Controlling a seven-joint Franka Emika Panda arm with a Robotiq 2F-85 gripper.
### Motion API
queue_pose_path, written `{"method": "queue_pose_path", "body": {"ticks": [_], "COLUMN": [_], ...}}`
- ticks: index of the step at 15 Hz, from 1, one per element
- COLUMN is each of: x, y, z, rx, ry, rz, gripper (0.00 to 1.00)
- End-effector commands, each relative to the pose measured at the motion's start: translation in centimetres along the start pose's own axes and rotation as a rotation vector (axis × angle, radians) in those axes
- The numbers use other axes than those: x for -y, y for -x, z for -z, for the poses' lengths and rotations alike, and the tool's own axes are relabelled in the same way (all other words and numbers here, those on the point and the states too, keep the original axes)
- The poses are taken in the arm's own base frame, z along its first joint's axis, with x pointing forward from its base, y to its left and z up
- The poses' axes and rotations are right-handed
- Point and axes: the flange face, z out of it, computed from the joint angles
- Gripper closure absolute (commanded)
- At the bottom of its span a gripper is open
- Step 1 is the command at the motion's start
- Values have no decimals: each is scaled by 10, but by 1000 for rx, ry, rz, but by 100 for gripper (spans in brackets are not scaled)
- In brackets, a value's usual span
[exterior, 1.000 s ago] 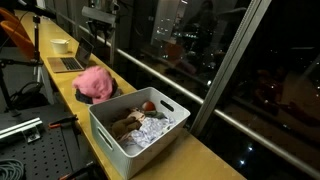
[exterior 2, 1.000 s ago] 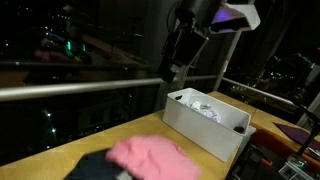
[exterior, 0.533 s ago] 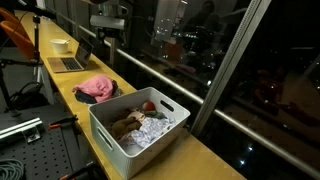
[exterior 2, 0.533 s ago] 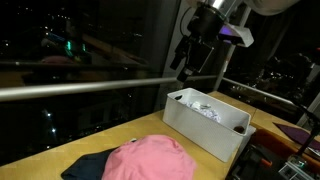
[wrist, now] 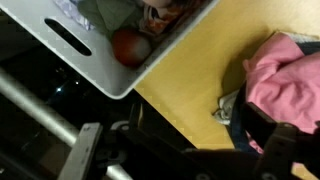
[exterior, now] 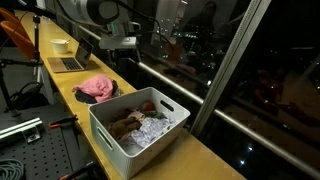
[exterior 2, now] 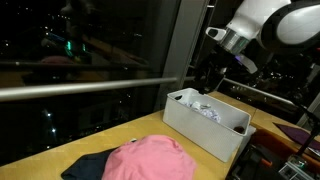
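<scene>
A pink cloth (exterior: 97, 86) (exterior 2: 150, 160) lies crumpled on a dark garment (exterior 2: 88, 166) on the wooden counter (wrist: 190, 70). Next to it stands a white bin (exterior: 110, 135) (exterior 2: 200, 130) holding crumpled clothes and a red ball (exterior: 148, 106) (wrist: 130, 46). My gripper (exterior: 120, 45) (exterior 2: 212, 75) hangs well above the counter between the cloth and the bin. It is open and holds nothing. In the wrist view the gripper (wrist: 198, 150) shows only as dark blurred fingers, with the pink cloth (wrist: 285, 80) at the right and the bin's rim (wrist: 80, 50) at the upper left.
A laptop (exterior: 70, 62) and a white cup (exterior: 61, 45) sit farther along the counter. A metal rail (exterior: 170, 80) and dark window glass run along the counter's far edge. A perforated metal table (exterior: 20, 140) stands beside the counter.
The jaws opened wide. The pink cloth sank flatter onto the dark garment. The arm swung away from above the cloth toward the bin.
</scene>
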Motion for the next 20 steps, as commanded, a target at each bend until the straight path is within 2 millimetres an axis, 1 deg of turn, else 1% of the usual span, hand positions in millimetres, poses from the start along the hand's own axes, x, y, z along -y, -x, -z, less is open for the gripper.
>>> {"method": "queue_pose_path", "body": {"ticks": [1,3,4,5,6,7,8,9,10,12,15,16,17,20], "x": [-28,-47,-55,-66,-74,-82,-87,-95,-100,-113,-124,-124,-123,-115], "y": [50,77,88,100,109,118,124,129,132,139,150,151,152,154], "z": [-25,-45,-52,-66,-74,-88,-94,-106,-112,-132,-165,-173,-186,-212], "rx": [10,28,35,43,47,52,51,53,56,76,92,100,106,120], "ry": [0,-10,-14,-28,-41,-53,-65,-71,-80,-82,-101,-107,-118,-146], "rz": [-66,-110,-127,-145,-163,-177,-188,-196,-201,-196,-201,-202,-202,-195], "gripper": [0,0,0,0,0,0,0,0,0,0,0,0,0,0]}}
